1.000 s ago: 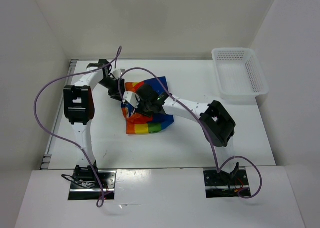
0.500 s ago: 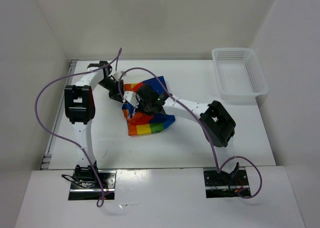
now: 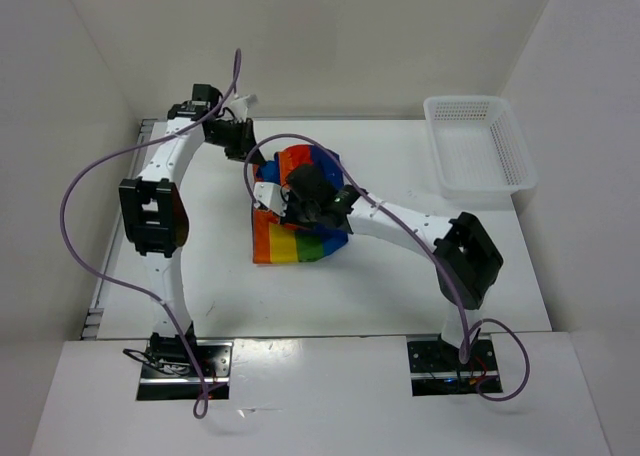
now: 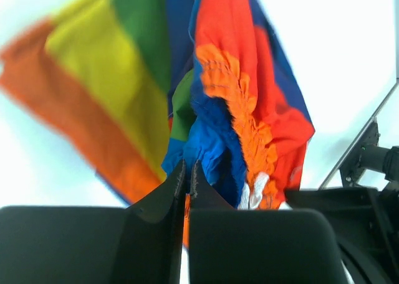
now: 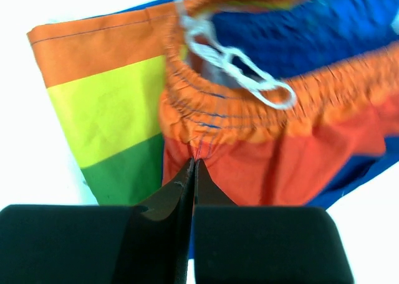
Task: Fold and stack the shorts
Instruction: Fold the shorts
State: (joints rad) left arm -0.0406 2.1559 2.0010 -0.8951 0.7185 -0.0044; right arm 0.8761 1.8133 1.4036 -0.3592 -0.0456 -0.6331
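Shorts (image 3: 298, 238) sit mid-table (image 3: 400, 286), one side lifted; left gripper (image 4: 187, 170) pinches a blue fold; right gripper (image 5: 191, 167) clamps cloth under the waistband (image 5: 237, 113); light, limp stuff, likely best gripped at waistband corners.

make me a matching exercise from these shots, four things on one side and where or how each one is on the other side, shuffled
Column A
1. left gripper
2. right gripper
3. basket
4. drawstring

Column B
a. white, looped over the orange waistband
b. shut on a blue fold of the shorts
c. far right of the table, apart from the shorts
d. shut on red cloth just below the waistband

Pairs: 1-b, 2-d, 3-c, 4-a
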